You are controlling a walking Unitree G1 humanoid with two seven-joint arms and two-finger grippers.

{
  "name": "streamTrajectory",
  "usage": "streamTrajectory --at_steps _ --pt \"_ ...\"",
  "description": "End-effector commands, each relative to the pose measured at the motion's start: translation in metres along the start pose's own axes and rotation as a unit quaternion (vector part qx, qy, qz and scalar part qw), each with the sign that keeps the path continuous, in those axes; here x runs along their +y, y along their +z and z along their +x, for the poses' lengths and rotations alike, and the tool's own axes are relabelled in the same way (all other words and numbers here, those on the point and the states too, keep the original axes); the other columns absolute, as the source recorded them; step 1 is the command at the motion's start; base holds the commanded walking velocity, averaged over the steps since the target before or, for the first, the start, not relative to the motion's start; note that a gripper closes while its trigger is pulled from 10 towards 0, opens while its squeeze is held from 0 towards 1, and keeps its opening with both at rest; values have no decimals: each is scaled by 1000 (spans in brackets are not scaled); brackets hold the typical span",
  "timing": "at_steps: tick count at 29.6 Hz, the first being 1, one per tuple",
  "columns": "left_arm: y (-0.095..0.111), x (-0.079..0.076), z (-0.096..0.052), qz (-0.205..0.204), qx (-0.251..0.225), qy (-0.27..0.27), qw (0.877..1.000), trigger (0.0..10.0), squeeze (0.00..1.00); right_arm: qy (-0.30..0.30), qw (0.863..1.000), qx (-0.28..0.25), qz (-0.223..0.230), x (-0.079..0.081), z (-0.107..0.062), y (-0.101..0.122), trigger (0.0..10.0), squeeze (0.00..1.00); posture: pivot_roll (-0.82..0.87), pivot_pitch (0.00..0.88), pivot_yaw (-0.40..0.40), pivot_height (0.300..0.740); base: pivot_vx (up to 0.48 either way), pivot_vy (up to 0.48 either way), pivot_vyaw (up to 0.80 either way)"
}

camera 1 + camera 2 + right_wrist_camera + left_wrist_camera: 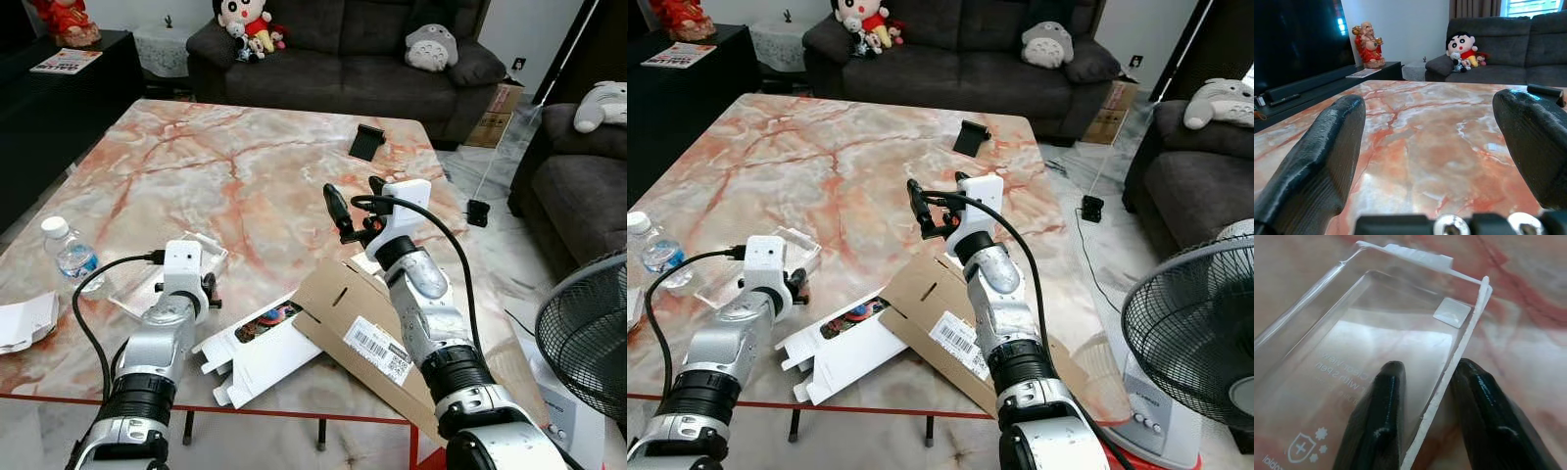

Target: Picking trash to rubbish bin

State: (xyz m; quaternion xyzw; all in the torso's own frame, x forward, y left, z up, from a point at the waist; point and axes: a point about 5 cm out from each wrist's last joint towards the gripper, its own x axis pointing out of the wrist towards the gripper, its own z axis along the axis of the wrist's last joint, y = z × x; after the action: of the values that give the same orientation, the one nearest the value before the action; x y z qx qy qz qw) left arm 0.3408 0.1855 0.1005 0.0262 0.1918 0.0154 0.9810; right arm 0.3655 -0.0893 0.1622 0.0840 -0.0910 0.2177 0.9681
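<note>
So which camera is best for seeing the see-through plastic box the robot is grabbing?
The left wrist view: the clear plastic package is close up, its edge between the left gripper's black fingers, printed words visible. In both eye views it is a faint glint on the marble table, partly behind the left wrist.

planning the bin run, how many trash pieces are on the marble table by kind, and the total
clear plastic packaging: 1, its edge between the left pincer fingers
plastic water bottle: 1
brown cardboard box: 1
white printed carton: 1
white paper piece: 1
total: 5
The black item at the far edge may not be trash.
</note>
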Motion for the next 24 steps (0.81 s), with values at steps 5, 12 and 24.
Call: streamTrajectory --at_steps 5,12,24 --pt "12 -11 1 10 -20 -30 999 0 0 -5 1000 -11 -5 -3 3 8 10000 0 -3 0 -100 740 0 0 0" --pt "21 -19 1 12 -50 -42 998 0 0 -8 1000 -11 -3 -3 2 7 10000 0 0 4 -97 740 0 0 0" --pt "36 -28 -2 19 -128 -24 991 0 0 -13 1000 -12 1 -3 2 6 10000 0 4 5 -90 740 0 0 0"
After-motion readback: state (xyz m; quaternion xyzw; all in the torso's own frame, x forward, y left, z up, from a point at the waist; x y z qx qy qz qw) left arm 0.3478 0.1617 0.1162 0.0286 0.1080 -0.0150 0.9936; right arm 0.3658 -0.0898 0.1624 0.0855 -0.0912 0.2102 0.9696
